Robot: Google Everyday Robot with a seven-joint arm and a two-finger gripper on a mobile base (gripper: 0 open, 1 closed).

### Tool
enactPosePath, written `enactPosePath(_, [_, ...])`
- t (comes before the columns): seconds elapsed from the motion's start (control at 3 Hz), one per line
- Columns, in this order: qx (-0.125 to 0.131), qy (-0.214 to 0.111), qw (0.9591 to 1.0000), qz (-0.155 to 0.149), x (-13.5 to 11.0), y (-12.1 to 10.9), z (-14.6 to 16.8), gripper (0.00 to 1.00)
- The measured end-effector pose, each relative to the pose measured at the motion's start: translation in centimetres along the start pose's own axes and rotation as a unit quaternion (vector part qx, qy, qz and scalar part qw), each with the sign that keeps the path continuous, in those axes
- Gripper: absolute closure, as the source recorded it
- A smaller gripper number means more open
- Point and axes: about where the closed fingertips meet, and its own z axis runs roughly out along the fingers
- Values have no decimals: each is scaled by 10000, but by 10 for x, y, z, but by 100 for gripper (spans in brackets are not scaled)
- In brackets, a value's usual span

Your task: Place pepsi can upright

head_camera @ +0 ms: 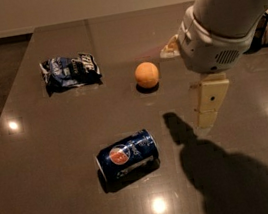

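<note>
The pepsi can (127, 155) is dark blue with a round red-white-blue logo. It lies on its side on the dark table (61, 191), front centre, with its long axis running left-right. My gripper (203, 118) hangs from the white arm (217, 25) that comes in from the upper right. It points down, hovers above the table to the right of the can, and is well apart from it. It is open and holds nothing.
An orange ball (147, 74) sits behind the can, mid-table. A crinkled blue-and-white snack bag (70, 71) lies at the back left. The table's left edge (6, 129) drops to a dark floor. The arm's shadow (226, 175) falls on the front right.
</note>
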Motion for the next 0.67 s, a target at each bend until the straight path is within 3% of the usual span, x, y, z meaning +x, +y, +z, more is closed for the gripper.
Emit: enactPosePath(0.67, [-577,-196,9945,-853,-56,33,50,0])
